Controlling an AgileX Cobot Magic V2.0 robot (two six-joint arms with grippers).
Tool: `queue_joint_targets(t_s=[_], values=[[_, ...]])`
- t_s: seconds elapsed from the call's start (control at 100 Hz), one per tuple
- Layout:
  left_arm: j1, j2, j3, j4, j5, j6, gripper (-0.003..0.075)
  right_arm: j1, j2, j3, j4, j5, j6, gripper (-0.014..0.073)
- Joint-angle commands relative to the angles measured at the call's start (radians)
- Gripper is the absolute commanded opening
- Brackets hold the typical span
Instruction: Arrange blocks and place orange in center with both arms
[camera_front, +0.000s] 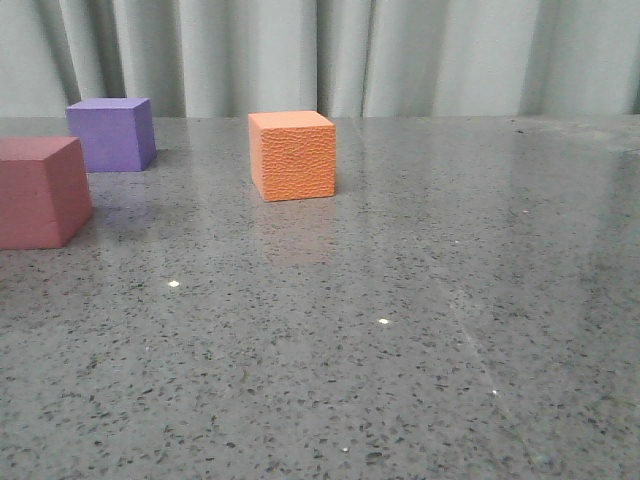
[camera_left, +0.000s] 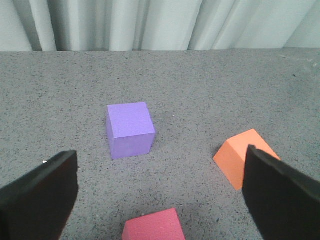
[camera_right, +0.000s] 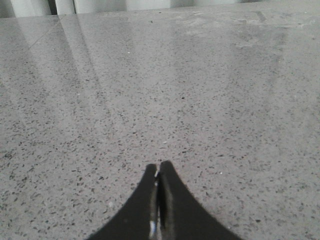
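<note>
Table — only wrist views show the jaws.

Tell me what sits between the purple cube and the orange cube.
Nothing: in the front view only bare speckled table separates the purple cube from the orange cube. The pinkish-red cube sits nearer the camera, off that line.

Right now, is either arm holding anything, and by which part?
Nothing is held: the left gripper is open and empty, the right gripper shut on nothing.
</note>
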Motion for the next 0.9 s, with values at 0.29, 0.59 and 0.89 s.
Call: queue_joint_targets(t_s=[0.29, 0.59, 0.89], values=[[-0.269, 0.090, -0.039, -0.162, -0.252, 0.052, 0.0617, -0.006, -0.025, -0.014, 0.000, -0.077, -0.008, -0.0067], [-0.506, 0.343, -0.149, 0.016, -0.368, -0.210, 0.0600, -0.006, -0.025, -0.014, 0.000, -0.077, -0.008, -0.0067], [-0.649, 0.608, -0.415, 0.793, -0.114, -0.946, 0.0600, -0.006, -0.025, -0.014, 0.000, -0.077, -0.008, -0.0067]])
